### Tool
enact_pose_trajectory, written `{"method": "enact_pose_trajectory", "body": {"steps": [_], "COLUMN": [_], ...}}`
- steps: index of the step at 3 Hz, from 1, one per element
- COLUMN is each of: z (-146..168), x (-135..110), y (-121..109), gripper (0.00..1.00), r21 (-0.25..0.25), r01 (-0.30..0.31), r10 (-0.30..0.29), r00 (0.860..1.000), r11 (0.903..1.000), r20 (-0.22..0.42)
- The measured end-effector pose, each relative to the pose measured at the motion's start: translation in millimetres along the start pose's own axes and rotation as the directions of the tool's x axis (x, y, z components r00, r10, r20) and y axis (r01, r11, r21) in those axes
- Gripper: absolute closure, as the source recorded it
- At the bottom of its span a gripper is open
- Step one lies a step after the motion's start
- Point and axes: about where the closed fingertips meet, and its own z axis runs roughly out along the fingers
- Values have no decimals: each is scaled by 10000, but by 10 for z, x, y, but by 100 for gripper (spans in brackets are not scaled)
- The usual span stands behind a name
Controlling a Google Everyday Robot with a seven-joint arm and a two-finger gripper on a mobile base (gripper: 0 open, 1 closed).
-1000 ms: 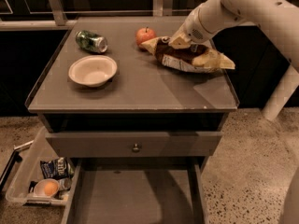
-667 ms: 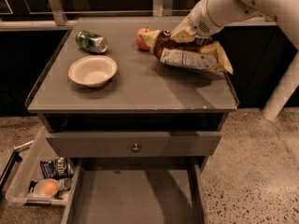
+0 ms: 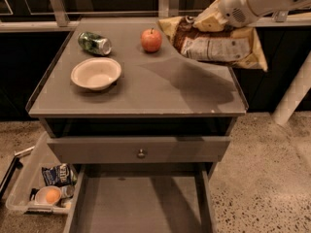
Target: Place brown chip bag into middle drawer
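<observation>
The brown chip bag point(image 3: 214, 43) hangs in the air above the right back part of the tabletop point(image 3: 141, 89), tilted, with a dark brown middle and pale ends. My gripper point(image 3: 206, 22) is shut on the bag's upper edge, at the end of the white arm point(image 3: 257, 1) that comes in from the top right. The middle drawer point(image 3: 138, 200) stands pulled out below the table's front, showing a bare grey floor and low side walls. The bag is up and behind the drawer, well above it.
On the tabletop stand a white bowl point(image 3: 95, 73), a red apple point(image 3: 151, 40) and a green can point(image 3: 95, 42) lying on its side. A drawer front with a round knob point(image 3: 141, 153) sits above the open drawer. A clear bin point(image 3: 41, 186) with a small dark bag and cup is on the floor at left.
The gripper has lifted the chip bag off the tabletop and raised it up and to the right. The apple, earlier partly covered, now shows in full.
</observation>
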Motion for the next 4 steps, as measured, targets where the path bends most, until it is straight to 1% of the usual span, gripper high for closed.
{"method": "enact_pose_trajectory", "body": {"steps": [1, 2, 3, 4], "z": [-508, -508, -595, -792], "x": [37, 37, -15, -78], "y": [101, 101, 297, 783], "gripper": [100, 100, 100, 100], "r21": [609, 609, 373, -31], "r01": [5, 6, 264, 643], "r10": [4, 4, -276, -634], "r00": [9999, 9999, 9991, 9896], "r11": [9981, 9981, 9990, 9979], "r20": [-153, -152, 315, 1288]}}
